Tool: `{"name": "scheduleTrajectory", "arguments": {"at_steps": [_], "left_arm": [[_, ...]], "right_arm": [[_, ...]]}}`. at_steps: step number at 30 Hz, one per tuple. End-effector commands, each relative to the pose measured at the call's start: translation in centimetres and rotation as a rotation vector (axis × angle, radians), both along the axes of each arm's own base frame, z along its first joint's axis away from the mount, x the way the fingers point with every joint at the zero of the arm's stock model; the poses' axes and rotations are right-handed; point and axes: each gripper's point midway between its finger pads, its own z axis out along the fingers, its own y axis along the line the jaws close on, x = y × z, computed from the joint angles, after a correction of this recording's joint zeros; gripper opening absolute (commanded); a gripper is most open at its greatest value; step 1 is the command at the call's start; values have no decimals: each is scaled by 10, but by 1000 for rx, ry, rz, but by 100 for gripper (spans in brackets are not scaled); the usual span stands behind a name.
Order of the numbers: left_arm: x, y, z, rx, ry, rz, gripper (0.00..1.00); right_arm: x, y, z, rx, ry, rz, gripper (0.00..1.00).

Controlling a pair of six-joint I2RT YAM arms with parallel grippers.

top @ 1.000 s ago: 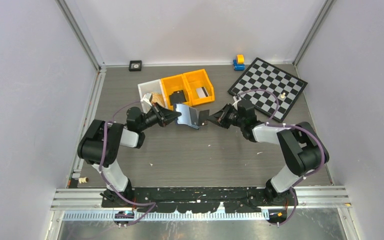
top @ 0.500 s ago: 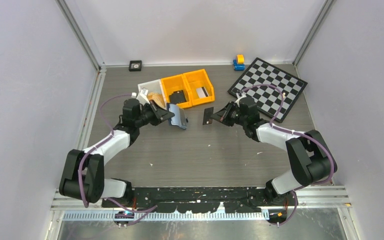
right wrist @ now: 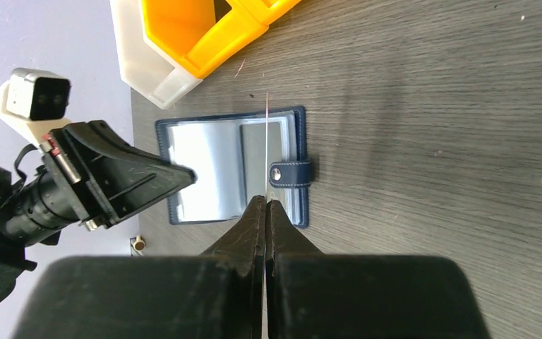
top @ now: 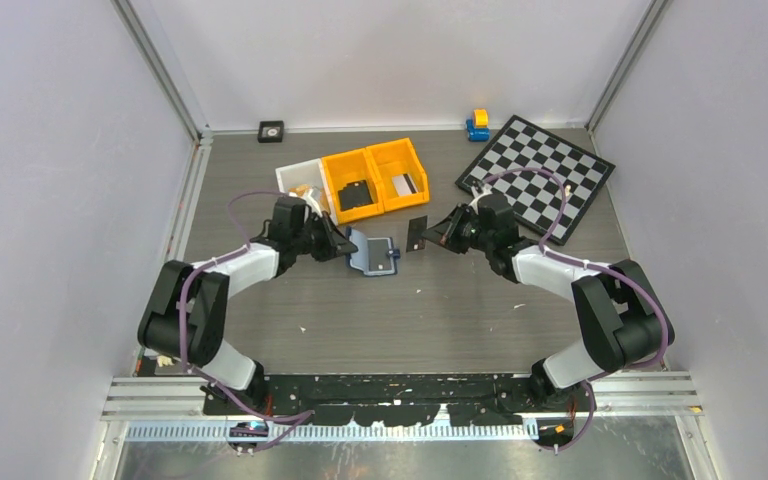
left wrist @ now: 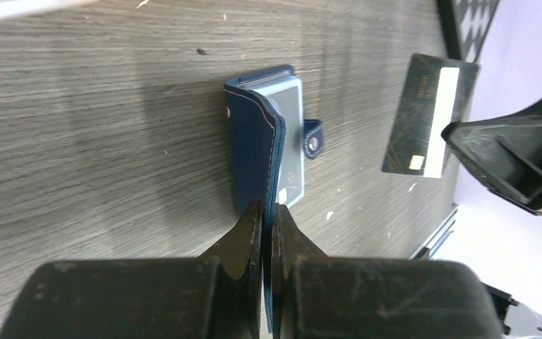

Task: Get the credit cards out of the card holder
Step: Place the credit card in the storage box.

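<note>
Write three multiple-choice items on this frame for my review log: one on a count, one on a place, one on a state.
1. How many orange bins stand near the back?
A. one
B. two
C. three

2. Where is the card holder?
A. on the table, on the arms' side of the bins
B. inside a bin
C. hanging in the air

3. The dark card is:
A. tucked in the holder
B. flat on the table
C. pinched in the right hand, clear of the holder

Answers:
1 B, the top view shows two side by side.
2 A, the holder lies open on the wood, its edge in the shut left hand.
3 C, the left wrist view shows the card in the air beyond the holder.
</note>
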Motion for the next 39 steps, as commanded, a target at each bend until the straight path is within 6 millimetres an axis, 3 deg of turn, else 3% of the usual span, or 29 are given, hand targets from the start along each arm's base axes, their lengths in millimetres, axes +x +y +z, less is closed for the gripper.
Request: {"name": "scheduleTrajectory", "arguments": {"at_steps": [1,8,12,18,25,30,39], "left_arm": [[8,-12,-1,27,-16,-45,0],[5,-23,-10,58,1,-81,0],[3,-26,-16,67,12,-88,0],[1,-25,-26,83,38,-96,0],[-3,-18,-28,110,31,-91,0],[0,-21,-23,98,25,-93,0],[-1,-23,-17,63,4,-83,0]], "right_arm": [[8,8,28,16,-93,20,1],[7,13,29,18,-97,36,0],[7,34,32,9,-124,108,0],[46,68,50,6,-131,191,1],[91,106,53,26,-146,295,0],[120,131,51,-42,-154,346,0],[146,169,29,-70,-105,381,1]]}}
